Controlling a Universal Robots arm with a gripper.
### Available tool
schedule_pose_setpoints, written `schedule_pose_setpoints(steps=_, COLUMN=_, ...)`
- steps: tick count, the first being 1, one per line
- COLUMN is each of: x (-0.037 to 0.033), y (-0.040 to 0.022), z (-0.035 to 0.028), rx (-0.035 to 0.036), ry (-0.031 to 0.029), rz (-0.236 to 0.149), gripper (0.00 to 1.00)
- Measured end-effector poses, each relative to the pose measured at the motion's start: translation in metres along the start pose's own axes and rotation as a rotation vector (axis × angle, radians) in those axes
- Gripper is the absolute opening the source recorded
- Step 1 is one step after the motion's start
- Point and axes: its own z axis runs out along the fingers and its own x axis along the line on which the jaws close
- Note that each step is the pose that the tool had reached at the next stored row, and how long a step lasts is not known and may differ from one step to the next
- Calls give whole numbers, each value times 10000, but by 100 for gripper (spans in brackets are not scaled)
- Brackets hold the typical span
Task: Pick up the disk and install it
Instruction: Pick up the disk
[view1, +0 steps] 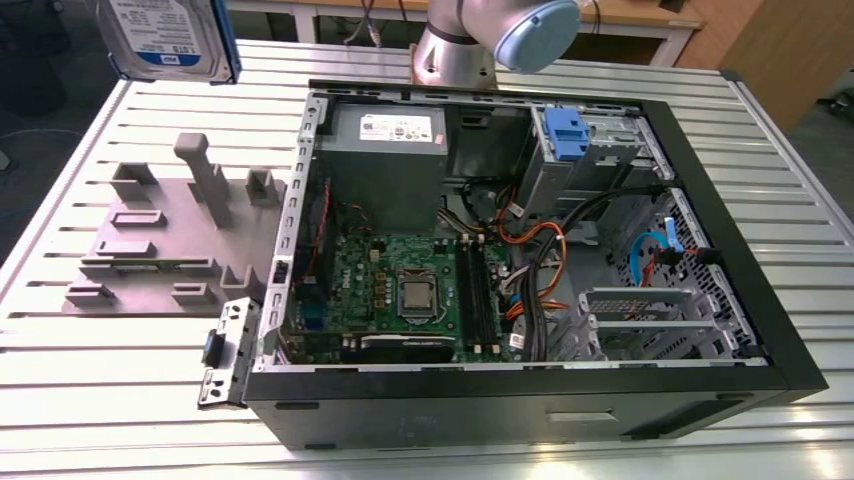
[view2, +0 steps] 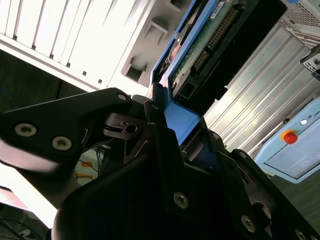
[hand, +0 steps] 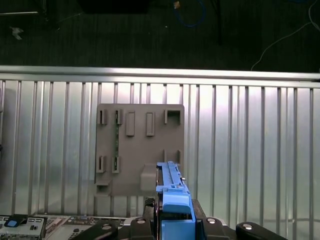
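Silver disk (view1: 167, 38), white-and-blue label, blue rail frame, at 11 o'clock in exterior view. Grey fixture plate (view1: 147, 250) at 9. Ribbed pale-silver table (view1: 80, 400). Black computer case (view1: 534, 405); green motherboard (view1: 400, 290); blue drive latch (view1: 566, 135); orange cables (view1: 534, 240).

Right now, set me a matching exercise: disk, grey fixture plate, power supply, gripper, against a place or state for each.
Things:
1 disk
2 grey fixture plate
3 power supply
4 gripper

Places or states:
A inside the open computer case
B shut on the disk
C held aloft, outside the case
D lying on the table beside the case

Pairs: 1-C; 2-D; 3-A; 4-B.
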Motion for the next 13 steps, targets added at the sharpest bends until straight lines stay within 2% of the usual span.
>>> schedule_pose_setpoints(steps=9, x=1, y=-54, z=-1, rx=0, ry=0, rz=0, gripper=37)
schedule_pose_setpoints(steps=13, x=1, y=-99, z=-1, rx=0, ry=-1, rz=0, gripper=37)
